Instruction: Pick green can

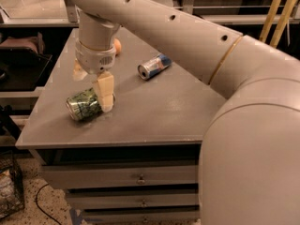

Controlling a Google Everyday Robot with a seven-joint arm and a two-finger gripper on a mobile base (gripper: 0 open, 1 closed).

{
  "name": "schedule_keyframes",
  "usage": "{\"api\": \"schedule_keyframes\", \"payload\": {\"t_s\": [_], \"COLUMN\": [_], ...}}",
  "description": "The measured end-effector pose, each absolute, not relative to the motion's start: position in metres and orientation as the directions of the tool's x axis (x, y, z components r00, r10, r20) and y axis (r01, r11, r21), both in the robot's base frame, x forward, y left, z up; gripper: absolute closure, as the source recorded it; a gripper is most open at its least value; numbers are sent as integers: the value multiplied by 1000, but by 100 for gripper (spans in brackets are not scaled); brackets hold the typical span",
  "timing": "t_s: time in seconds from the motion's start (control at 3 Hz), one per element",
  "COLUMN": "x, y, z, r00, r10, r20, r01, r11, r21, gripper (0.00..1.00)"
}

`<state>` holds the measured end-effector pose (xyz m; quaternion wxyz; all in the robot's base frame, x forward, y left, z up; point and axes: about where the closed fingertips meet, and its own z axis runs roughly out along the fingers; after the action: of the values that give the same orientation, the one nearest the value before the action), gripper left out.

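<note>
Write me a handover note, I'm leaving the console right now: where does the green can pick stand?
Gripper: open, low over the left part of the table, right at the green can; one finger stands by the can's right end. Contact cannot be told.
Green can: lying on its side near the front left edge, not lifted.
Blue-and-silver can: on its side farther back, apart.
Done: approach. Left: close on the green can, lift.
</note>
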<state>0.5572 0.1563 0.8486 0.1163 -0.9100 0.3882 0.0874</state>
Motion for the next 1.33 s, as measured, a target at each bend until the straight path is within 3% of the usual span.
{"api": "schedule_keyframes", "payload": {"t_s": [1.0,1.33], "x": [558,563], "y": [143,131], "z": [855,879], "r00": [680,681], "r10": [-680,-673], "r20": [-275,-287], "r01": [-731,-731], "r11": [-660,-641], "r21": [-176,-234], "gripper": [88,100]}}
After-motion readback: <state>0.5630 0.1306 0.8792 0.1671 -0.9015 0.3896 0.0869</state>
